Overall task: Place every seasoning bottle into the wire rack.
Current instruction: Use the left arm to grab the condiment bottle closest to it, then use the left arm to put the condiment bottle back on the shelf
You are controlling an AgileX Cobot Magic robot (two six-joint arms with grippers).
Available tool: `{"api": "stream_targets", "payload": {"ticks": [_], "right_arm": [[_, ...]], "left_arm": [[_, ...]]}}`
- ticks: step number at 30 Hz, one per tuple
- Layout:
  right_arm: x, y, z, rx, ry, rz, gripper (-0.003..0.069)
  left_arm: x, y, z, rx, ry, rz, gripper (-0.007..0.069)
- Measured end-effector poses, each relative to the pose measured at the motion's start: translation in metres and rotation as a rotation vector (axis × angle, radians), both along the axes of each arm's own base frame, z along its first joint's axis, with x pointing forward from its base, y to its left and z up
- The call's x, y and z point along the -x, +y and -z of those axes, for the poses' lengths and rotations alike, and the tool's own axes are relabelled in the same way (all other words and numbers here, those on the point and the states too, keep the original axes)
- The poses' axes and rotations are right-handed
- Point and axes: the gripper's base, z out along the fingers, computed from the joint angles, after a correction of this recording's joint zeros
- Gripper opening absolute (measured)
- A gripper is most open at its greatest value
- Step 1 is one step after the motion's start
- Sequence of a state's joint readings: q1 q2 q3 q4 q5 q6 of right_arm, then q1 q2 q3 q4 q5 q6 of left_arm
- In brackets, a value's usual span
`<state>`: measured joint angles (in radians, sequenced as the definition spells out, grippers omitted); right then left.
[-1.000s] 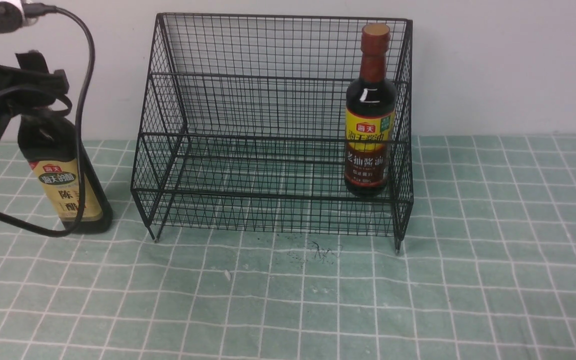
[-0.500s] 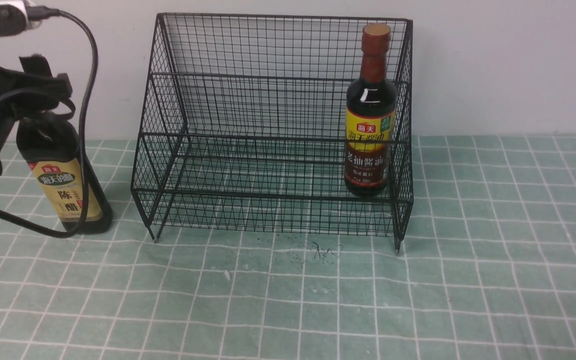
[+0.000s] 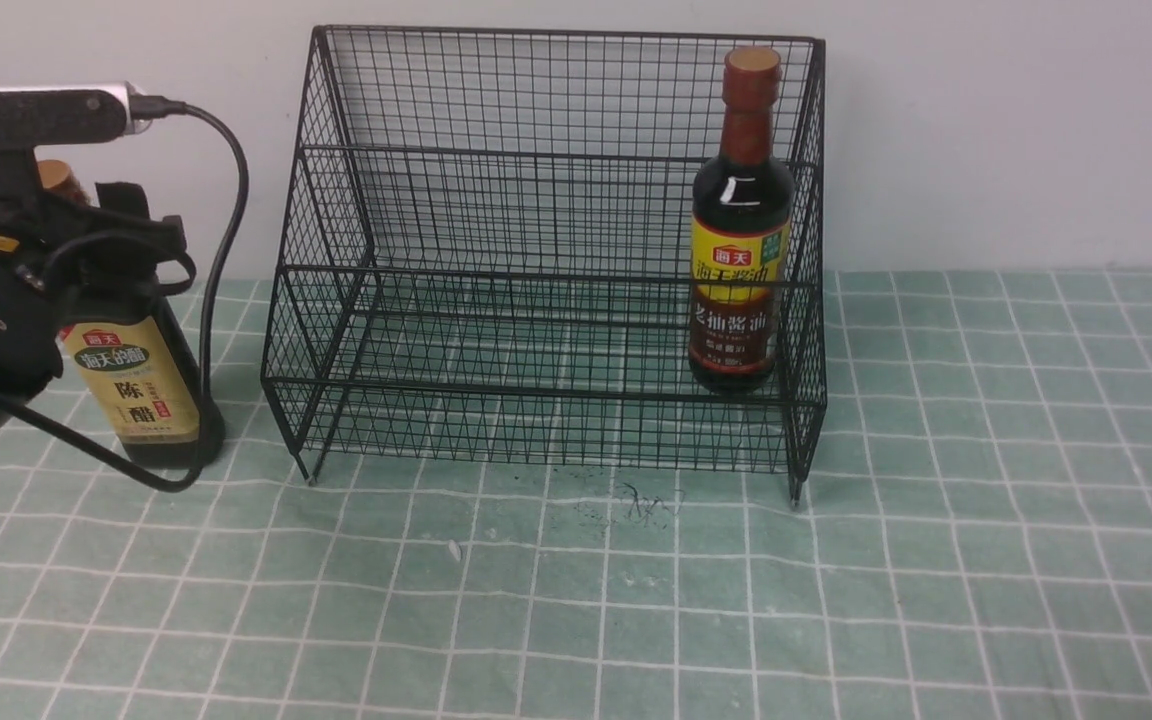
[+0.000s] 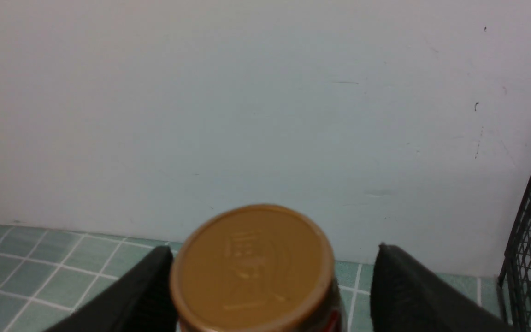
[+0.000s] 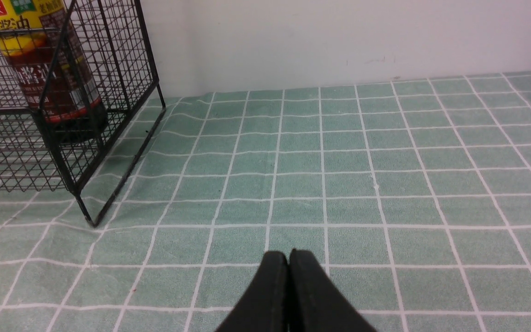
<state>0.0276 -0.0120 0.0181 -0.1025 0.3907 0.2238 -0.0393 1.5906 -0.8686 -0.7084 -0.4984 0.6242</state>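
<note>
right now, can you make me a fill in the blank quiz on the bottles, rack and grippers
The long-necked bottle stands in the wire rack at its ____ end.
The gold-capped bottle stands outside the rack, on its ____ side.
The left gripper, straddling that bottle's top, is ____.
The right gripper, holding nothing, is ____.
Missing words: right; left; open; shut.

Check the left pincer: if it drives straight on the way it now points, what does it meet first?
The left pincer would likely meet the gold-capped bottle first: its cap sits between the open jaws, so the neck would reach the inside of the pincer. Beyond it only the wall shows; depth is unclear.
</note>
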Motion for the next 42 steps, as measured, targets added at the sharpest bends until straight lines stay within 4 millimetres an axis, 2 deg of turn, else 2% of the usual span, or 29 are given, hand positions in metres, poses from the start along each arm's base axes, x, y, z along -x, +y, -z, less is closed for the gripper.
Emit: {"api": "stream_targets", "payload": {"ticks": [2, 3, 7, 14, 15, 19, 20, 21, 23, 29, 32, 35, 42], "right_arm": [[0.000, 0.000, 0.000, 0.000, 0.000, 0.000, -0.0015], [0.000, 0.000, 0.000, 0.000, 0.000, 0.000, -0.0015], [0.000, 0.000, 0.000, 0.000, 0.000, 0.000, -0.0015], [0.000, 0.000, 0.000, 0.000, 0.000, 0.000, -0.0015], [0.000, 0.000, 0.000, 0.000, 0.000, 0.000, -0.0015], [0.000, 0.000, 0.000, 0.000, 0.000, 0.000, -0.0015], [0.000, 0.000, 0.000, 0.000, 0.000, 0.000, -0.0015], [0.000, 0.000, 0.000, 0.000, 0.000, 0.000, -0.0015], [0.000, 0.000, 0.000, 0.000, 0.000, 0.000, -0.0015], [0.000, 0.000, 0.000, 0.000, 0.000, 0.000, -0.0015], [0.000, 0.000, 0.000, 0.000, 0.000, 0.000, -0.0015], [0.000, 0.000, 0.000, 0.000, 0.000, 0.000, -0.0015], [0.000, 0.000, 0.000, 0.000, 0.000, 0.000, -0.0015]], "left_arm": [[0.000, 0.000, 0.001, -0.003, 0.003, 0.002, 0.0406], [0.000, 0.000, 0.001, 0.008, -0.002, -0.005, 0.0338], [0.000, 0.000, -0.001, 0.025, -0.011, -0.008, 0.0329], [0.011, -0.006, -0.024, 0.014, 0.009, 0.076, 0.0310], [0.014, -0.009, -0.044, 0.017, -0.022, 0.105, 0.0310], [0.020, -0.011, -0.083, 0.040, -0.119, 0.125, 0.0310], [0.024, -0.011, -0.101, 0.046, -0.169, 0.130, 0.0310], [0.025, -0.011, -0.105, 0.046, -0.178, 0.132, 0.0310], [0.031, -0.011, -0.135, 0.034, -0.264, 0.135, 0.0310], [0.040, -0.011, -0.175, 0.111, -0.375, 0.139, 0.0310], [0.040, -0.014, -0.184, 0.191, -0.403, 0.139, 0.0310], [0.041, -0.026, -0.185, 0.242, -0.411, 0.157, 0.0310], [0.029, -0.063, -0.173, 0.280, -0.447, 0.138, 0.0310]]}}
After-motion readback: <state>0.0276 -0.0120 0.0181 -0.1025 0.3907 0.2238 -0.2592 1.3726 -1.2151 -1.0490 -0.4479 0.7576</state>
